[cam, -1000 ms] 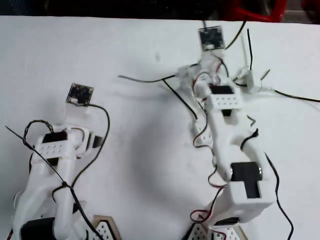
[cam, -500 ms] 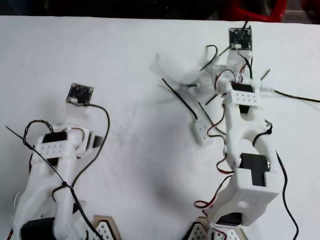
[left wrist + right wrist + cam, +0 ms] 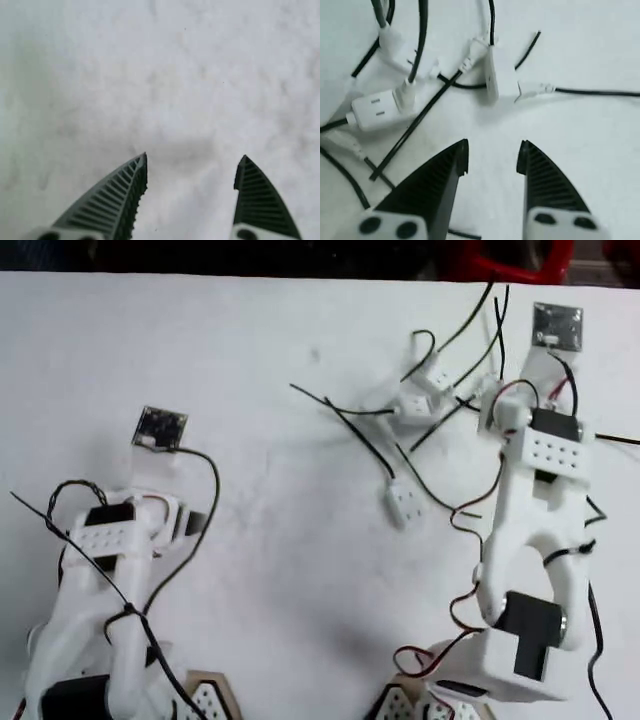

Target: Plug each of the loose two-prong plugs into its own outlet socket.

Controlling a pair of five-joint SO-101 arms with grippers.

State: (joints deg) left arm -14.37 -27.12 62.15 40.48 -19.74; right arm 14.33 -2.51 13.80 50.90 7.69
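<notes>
Fingers [image 3: 435, 185] apart (both) over white, maybe-cloth table [image 3: 250, 330]

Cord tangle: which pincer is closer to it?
Right. The right pincer hangs open just beside the cord tangle; the left pincer is far off across the table, over a bare patch.

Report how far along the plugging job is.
Done: nothing certain; a plug meets a socket block, seated or not I cannot tell. In hand: nothing; right gripper open above the cables, left gripper open above the table. Left: a second plug apparently lies loose; most plugging remains.
</notes>
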